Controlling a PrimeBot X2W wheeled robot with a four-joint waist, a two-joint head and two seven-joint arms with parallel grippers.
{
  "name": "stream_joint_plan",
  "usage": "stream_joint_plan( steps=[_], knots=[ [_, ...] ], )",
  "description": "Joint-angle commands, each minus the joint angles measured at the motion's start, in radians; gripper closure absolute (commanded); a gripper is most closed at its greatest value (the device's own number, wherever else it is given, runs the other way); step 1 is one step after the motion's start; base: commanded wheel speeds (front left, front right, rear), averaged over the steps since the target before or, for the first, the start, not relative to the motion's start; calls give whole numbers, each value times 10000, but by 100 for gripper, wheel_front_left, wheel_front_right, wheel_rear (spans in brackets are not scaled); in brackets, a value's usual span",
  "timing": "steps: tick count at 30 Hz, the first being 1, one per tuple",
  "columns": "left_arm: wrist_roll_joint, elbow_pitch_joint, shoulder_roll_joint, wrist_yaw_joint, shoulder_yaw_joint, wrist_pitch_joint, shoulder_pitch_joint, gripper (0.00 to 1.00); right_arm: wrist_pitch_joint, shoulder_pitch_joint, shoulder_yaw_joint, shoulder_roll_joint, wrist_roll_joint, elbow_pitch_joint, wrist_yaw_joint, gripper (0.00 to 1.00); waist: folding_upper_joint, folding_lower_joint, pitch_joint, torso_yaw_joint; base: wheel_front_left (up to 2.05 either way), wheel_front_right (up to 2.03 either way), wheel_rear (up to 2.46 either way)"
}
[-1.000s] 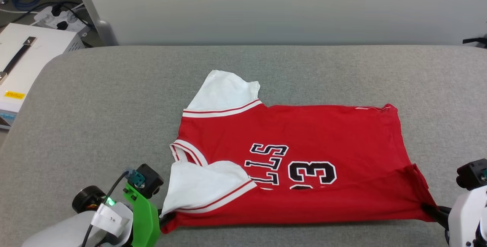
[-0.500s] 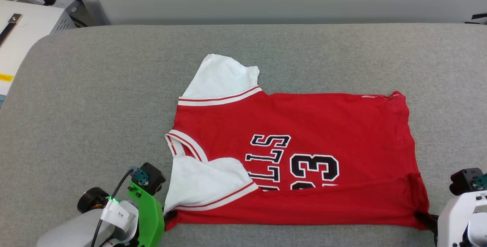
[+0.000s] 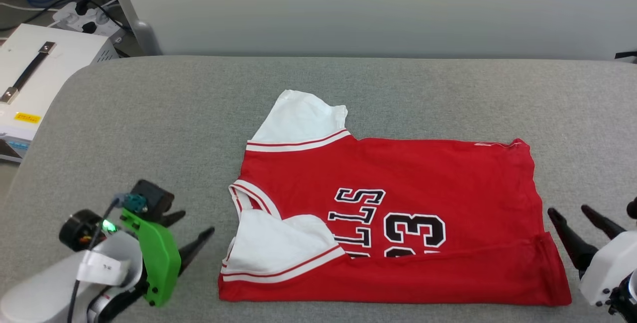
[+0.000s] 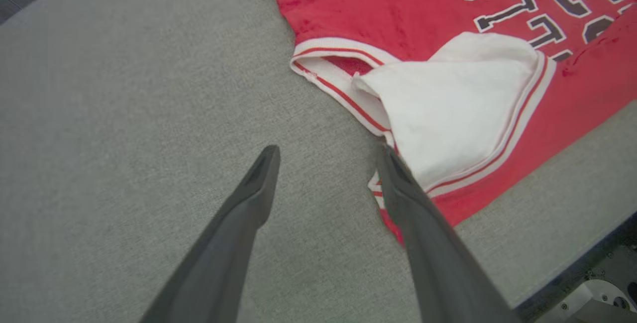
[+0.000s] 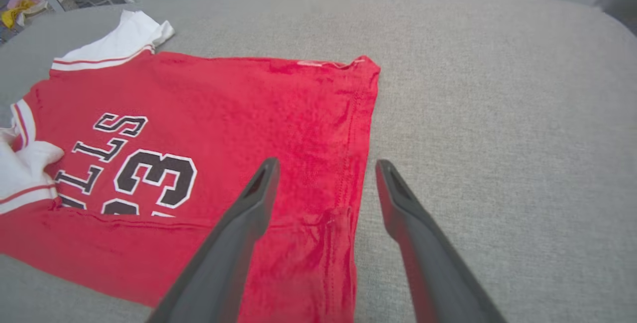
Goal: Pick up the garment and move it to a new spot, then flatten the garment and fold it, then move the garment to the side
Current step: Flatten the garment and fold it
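Note:
The garment, a red jersey with white sleeves and black "23" lettering, lies flat on the grey padded table. Its near strip is folded up over the lower lettering, and one white sleeve is folded onto the front. My left gripper stands open just left of the garment's collar end, apart from the cloth. In the left wrist view the left gripper has its right finger over the garment at the sleeve edge. My right gripper stands open beside the hem. In the right wrist view the right gripper straddles the hem of the garment.
A white box with a black handle and a power strip with cables sit off the table's far left. A pale wall panel runs behind the table. The table's front edge lies close below the garment.
Both grippers were shut on the garment's near corners; now both are open and have drawn outward, off the cloth. The garment lies released on the table. The head camera has shifted.

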Motion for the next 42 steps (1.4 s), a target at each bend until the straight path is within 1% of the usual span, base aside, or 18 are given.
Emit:
stream_joint_plan(
  steps=[1,4,5,7,10,12,15,18,21,22,26,28,30,36,38,42],
  knots=[
    [137,-208,151,157,218,-204,-347,0,-316,81,-269,227,-309,-254,-6,0,0,0,-53,17,0,0,0],
    [328,-535,330,344,582,-544,-796,0,-903,45,-812,748,-933,-784,-6,0,0,0,-16,-35,0,0,0],
    [423,-604,356,408,694,-614,-997,0,-1089,58,-996,1029,-1106,-1060,-6,0,0,0,23,-54,0,0,0],
    [536,-665,322,472,912,-740,-1383,0,-1369,134,-1295,1479,-1358,-1544,-6,0,0,0,125,-110,0,0,0],
    [642,-587,176,486,1210,-813,-2018,0,-1671,233,-1581,1935,-1794,-2188,-6,0,0,0,407,-264,0,0,0],
    [776,-418,32,428,1319,-732,-2504,0,-1815,219,-1666,2187,-2015,-2580,-6,0,0,0,684,-408,0,0,0],
    [650,-22,-305,95,1512,-447,-3272,0,-1921,54,-1618,2452,-2275,-3071,-6,0,0,0,1260,-670,0,0,0],
    [377,453,-613,-367,1482,356,-4066,0,-1946,-220,-1329,2602,-2452,-3381,-6,0,0,0,1968,-980,0,0,0],
    [158,983,-917,-611,1319,1352,-4850,0,-2010,-525,-1096,2688,-2507,-3477,-6,0,0,0,2595,-1219,0,0,0],
    [57,1152,-1002,-663,1252,1734,-5096,0,-2041,-623,-1034,2700,-2523,-3490,-6,0,0,0,2796,-1297,0,0,0],
    [-765,1982,-1361,-784,1070,3805,-6254,0,-2109,-1144,-699,2696,-2577,-3427,-6,0,0,0,3647,-1648,0,0,0],
    [-1088,2325,-1487,-797,1082,4608,-6777,0,-2134,-1439,-475,2669,-2580,-3387,-6,0,0,0,4031,-1828,0,0,0],
    [-1184,2650,-1623,-804,1036,5182,-7236,0,-2190,-1703,-364,2677,-2562,-3337,-6,0,0,0,4401,-1963,0,0,0],
    [-1338,3573,-1954,-814,860,6274,-8000,0,-2397,-2325,-85,2651,-2551,-3099,-6,0,0,0,5215,-2292,0,0,0],
    [-1306,3769,-2019,-817,759,6438,-8117,0,-2486,-2452,-28,2644,-2535,-3030,-6,0,0,0,5397,-2363,0,0,0],
    [-1295,4022,-2129,-822,611,6398,-8127,0,-2629,-2642,51,2619,-2509,-2871,-6,0,0,0,5617,-2436,0,0,0]
  ],
)
